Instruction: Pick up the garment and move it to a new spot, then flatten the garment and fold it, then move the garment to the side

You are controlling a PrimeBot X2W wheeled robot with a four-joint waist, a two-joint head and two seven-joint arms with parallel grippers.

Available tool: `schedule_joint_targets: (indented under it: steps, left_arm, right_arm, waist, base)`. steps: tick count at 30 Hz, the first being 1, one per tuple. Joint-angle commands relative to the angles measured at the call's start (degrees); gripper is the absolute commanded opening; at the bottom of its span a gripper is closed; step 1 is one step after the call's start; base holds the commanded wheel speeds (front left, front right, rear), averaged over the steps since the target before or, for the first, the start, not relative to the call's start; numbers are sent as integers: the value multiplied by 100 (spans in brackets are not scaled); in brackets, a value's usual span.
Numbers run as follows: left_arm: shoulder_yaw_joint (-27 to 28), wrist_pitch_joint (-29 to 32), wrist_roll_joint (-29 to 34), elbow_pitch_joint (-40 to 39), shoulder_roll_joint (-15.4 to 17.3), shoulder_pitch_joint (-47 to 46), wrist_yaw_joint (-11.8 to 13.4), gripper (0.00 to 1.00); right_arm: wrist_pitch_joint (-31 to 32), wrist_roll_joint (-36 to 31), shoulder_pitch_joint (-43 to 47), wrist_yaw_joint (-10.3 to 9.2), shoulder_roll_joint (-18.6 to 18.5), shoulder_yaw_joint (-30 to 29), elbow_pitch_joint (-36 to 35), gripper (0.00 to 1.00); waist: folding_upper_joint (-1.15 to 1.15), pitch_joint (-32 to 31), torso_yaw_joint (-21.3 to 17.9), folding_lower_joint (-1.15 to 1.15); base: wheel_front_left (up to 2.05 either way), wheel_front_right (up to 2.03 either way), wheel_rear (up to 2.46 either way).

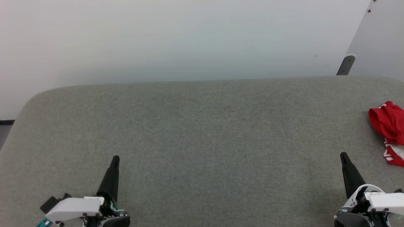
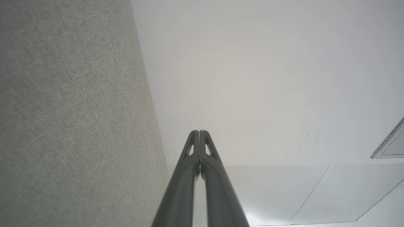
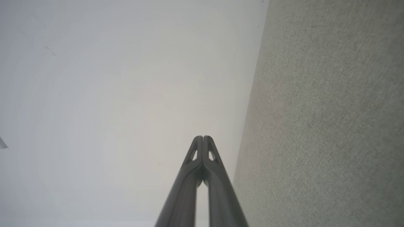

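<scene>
Right now the left gripper [image 1: 115, 157] is sitting at the near left of the grey felt-covered table [image 1: 202, 132]. Its two dark fingers are pressing together into one narrow point that is aiming toward the far edge. The left wrist view is showing the same thing: the fingers [image 2: 184, 176] are meeting at their tips with no gap, and nothing is lying between them. The right gripper [image 1: 343, 154] is sitting at the near right of the table, mirroring the left one. Its jaws are likewise pressing together and pinching nothing, and in the right wrist view its fingers [image 3: 217, 189] are touching at the tips. Neither gripper is touching the felt; both are hanging well above it.

The garment [image 1: 389, 126] is lying crumpled at the far right side of the table, and the picture's right border is cutting it off. It is showing mostly red cloth bunched into folds, with a bit of red-and-white striped trim peeking out at its near end. It is lying beyond the right gripper and further right, near it but apart from it, and well apart from the left gripper.

Behind the table a pale wall [image 1: 189, 37] is filling the far side. At the far right a dark bracket [image 1: 346, 65] is standing up past the table's far edge, beside a light grey panel [image 1: 385, 37].
</scene>
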Motion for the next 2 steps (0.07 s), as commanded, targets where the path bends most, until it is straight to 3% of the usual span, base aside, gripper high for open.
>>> schedule_joint_targets:
  steps: [1, 2]
  left_arm:
    - [13, 8, -19, -12, 0, -51, -31, 0]
    - [13, 8, -19, -12, 0, -51, -31, 0]
  right_arm:
    - [12, 21, -13, 2, 19, 3, -14, 0]
    - [12, 22, -13, 2, 19, 4, -14, 0]
  waist:
    - [0, 0, 0, 0]
    - [0, 0, 0, 0]
  base:
    - [0, 0, 0]
    - [0, 0, 0]
